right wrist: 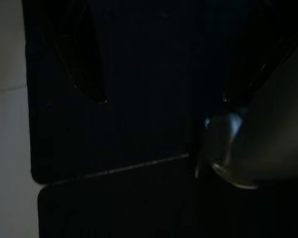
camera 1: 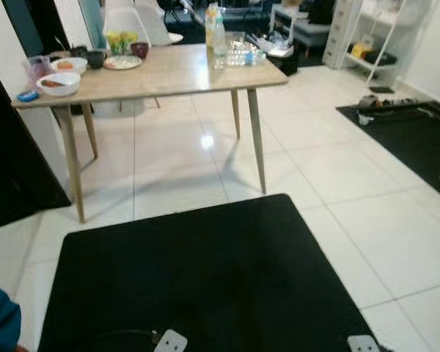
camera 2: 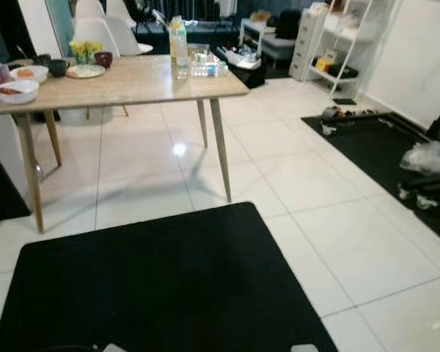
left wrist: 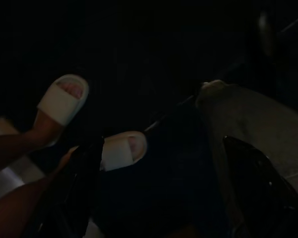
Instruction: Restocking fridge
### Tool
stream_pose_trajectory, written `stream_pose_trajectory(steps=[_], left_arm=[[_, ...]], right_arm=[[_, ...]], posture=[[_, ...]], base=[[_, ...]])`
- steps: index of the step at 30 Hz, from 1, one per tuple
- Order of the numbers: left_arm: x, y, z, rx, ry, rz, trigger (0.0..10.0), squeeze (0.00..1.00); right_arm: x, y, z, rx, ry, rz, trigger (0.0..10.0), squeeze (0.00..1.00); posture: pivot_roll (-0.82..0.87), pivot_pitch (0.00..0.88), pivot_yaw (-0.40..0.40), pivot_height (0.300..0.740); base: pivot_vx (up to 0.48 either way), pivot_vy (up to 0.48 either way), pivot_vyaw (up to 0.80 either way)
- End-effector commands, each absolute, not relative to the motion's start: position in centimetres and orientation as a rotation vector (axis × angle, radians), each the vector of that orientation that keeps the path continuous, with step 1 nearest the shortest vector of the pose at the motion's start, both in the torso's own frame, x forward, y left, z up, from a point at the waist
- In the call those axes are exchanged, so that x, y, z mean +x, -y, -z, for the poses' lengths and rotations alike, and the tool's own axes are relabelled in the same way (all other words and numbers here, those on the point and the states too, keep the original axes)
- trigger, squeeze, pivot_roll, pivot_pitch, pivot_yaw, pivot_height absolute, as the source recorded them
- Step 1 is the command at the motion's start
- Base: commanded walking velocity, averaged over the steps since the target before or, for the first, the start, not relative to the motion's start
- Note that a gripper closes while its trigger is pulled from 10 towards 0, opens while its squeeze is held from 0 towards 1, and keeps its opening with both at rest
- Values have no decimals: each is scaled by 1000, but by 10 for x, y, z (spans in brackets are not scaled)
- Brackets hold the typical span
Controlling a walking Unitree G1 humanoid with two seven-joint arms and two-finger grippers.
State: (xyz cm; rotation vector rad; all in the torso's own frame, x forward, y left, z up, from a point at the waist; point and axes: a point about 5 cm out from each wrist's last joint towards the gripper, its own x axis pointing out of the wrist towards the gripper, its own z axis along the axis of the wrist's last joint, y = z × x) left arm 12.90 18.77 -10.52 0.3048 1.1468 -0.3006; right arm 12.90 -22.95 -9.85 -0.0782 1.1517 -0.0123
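Both arms hang idle over the black mat [camera 1: 205, 279] at the bottom of the frame. The left gripper [left wrist: 159, 198] and right gripper [right wrist: 159, 74] both have jaws apart, holding nothing. A person's slippered feet [left wrist: 121, 151] stand by the left one. The bottles [camera 1: 215, 37] stand upright on the table [camera 1: 169, 73], upper middle, well ahead. Neither arm looks nearer. No fridge around.

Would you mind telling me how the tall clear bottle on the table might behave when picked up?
The clear bottle stands tall and narrow near the table's right end, so a nudge would probably tip it. Its smooth plastic looks slippery and likely light.
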Motion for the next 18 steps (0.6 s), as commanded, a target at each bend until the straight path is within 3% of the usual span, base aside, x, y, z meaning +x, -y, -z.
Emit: stream_pose_trajectory(steps=[1,18], left_arm=[[125,-189,106,310,-1165,307,10000,0],[124,-192,106,318,-1169,306,10000,0]], right_arm=[[130,231,98,-84,-1144,17,10000,0],[130,229,98,-55,-1136,10,10000,0]], posture=[[-4,0,-13,740],[11,0,-18,740]], base=[[334,0,0],[337,0,0]])
